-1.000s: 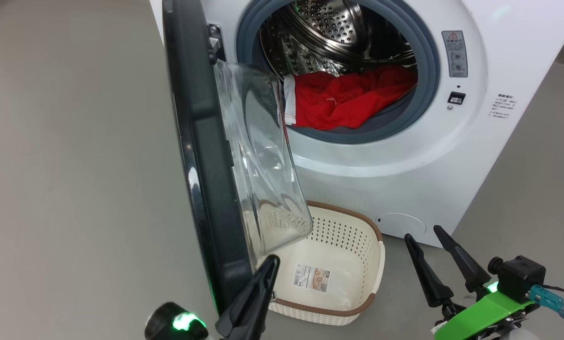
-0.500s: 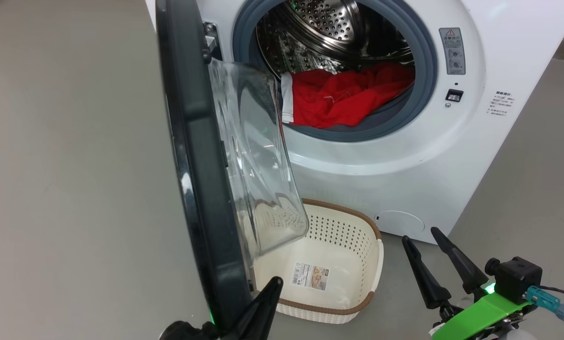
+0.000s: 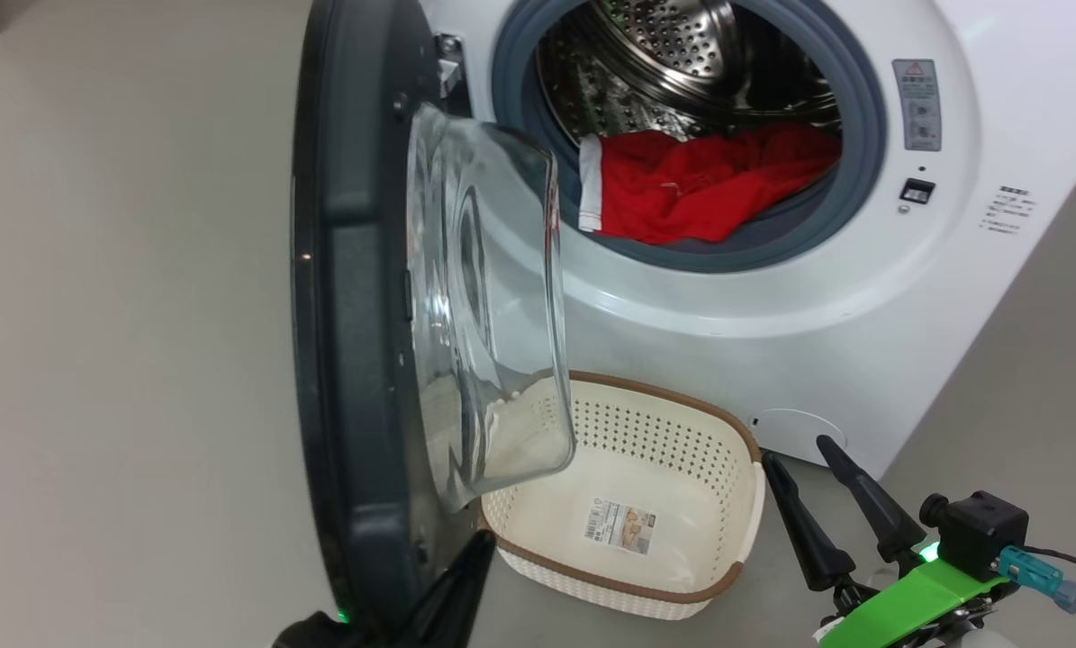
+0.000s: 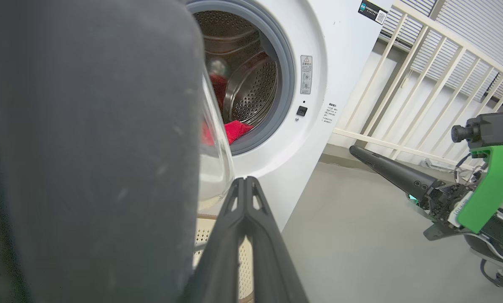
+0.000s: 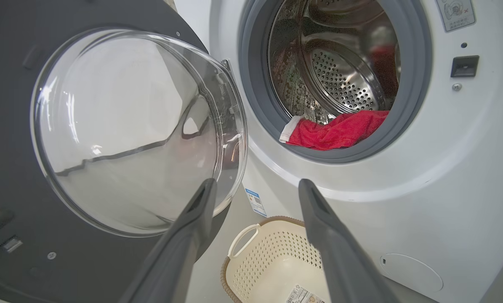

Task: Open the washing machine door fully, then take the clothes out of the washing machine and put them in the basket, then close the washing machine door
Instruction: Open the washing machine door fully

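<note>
Now holding the left gripper (image 4: pixel 245 182), pinched tight on nothing, beside the washing machine door (image 3: pixel 348 270).
Pointing the right gripper (image 5: pixel 256 185), spread wide and empty, toward the clothes (image 5: pixel 339 130).

The left jaws are pressed fully together, their two dark fingers (image 4: pixel 230 244) rising as one narrow blade from the bottom of the left wrist view. The right jaws stand spread wide with nothing between them, pointing up at the lower right of the head view, with a green bracket (image 3: pixel 907 598) and a black camera (image 3: pixel 983 531) on the wrist behind.
</note>
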Motion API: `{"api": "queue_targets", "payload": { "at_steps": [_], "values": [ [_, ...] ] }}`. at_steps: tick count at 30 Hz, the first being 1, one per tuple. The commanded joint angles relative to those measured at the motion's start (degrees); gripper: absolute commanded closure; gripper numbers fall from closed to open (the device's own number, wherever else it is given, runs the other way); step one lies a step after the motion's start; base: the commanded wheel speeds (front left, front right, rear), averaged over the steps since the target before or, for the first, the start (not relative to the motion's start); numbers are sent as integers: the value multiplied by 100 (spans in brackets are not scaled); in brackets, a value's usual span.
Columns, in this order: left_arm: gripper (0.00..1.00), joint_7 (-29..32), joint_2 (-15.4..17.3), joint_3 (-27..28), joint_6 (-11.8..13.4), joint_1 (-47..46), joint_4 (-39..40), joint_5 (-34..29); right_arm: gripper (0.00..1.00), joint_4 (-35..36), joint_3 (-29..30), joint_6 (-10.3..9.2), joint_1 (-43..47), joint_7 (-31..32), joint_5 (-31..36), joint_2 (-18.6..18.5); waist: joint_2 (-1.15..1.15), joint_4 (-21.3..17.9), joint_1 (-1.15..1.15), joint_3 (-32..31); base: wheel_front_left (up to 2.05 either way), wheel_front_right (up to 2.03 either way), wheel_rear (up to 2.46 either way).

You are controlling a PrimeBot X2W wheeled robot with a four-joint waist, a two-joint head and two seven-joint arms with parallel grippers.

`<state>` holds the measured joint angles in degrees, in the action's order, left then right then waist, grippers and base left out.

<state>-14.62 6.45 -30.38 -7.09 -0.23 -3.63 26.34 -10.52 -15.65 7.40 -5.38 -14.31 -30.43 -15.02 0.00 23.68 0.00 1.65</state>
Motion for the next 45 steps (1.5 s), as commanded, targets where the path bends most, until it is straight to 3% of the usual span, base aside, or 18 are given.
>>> {"api": "queue_targets", "payload": {
  "at_steps": [1, 12, 25, 38, 45],
  "values": [
    [100, -28, 145, 416, 158, -253, 125, 24, 0, 122, -88, 9, -88, -69, -8, -33, 0, 102, 0, 4, 0, 0, 0],
    [100, 112, 463, 942, 501, -312, 166, 157, 0, 113, -59, 9, -117, -69, 7, 57, 0, 412, 0, 21, 0, 0, 0],
    [100, 364, 907, 1579, 741, -522, 3, 425, 0, 112, -49, 9, -219, -69, 22, 79, 0, 447, 0, 166, 0, 0, 0],
    [100, 607, 1483, 2192, 748, -1088, -831, 736, 0, 122, -20, 9, -299, -69, 32, 69, 0, 447, 0, 281, 0, 0, 0],
    [100, 776, 1816, 2259, 689, -1604, -1504, 681, 0, 135, -33, 9, -362, -69, 48, 78, 0, 463, 0, 402, 0, 0, 0]
  ]
}}
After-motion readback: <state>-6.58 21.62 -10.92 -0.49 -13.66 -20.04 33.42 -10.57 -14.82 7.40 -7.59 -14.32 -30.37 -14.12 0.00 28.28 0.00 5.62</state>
